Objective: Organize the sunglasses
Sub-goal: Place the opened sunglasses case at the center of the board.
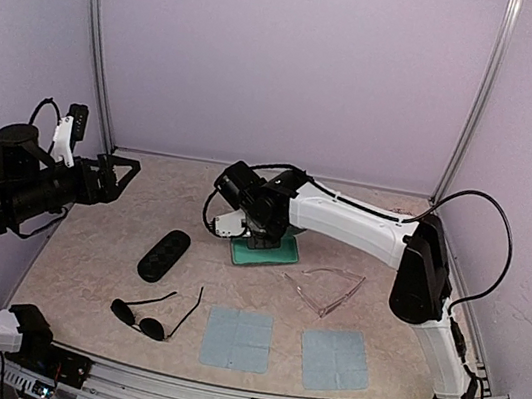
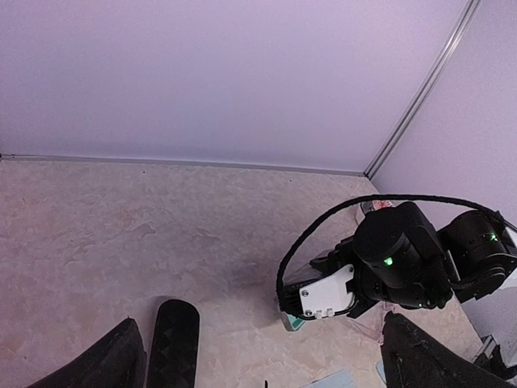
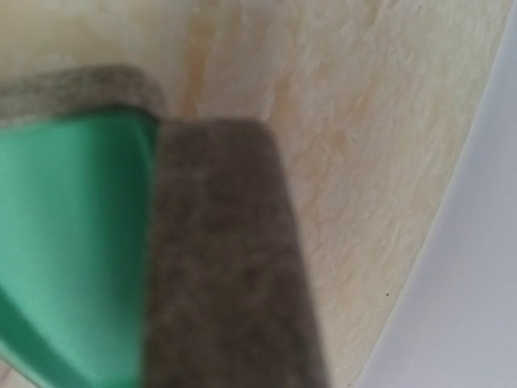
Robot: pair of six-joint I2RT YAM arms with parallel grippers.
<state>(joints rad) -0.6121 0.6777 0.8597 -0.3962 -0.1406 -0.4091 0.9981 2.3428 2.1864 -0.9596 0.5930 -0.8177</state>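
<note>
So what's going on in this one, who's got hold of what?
The right gripper is down at the open grey case with the green lining, mid-table. Its wrist view shows only the case's edge, which the gripper is holding. The left gripper hangs open over the left side, holding nothing. Both pairs lie loose on the table: the dark sunglasses near the front, and the clear glasses right of the grey case. The black oval case lies untouched.
</note>
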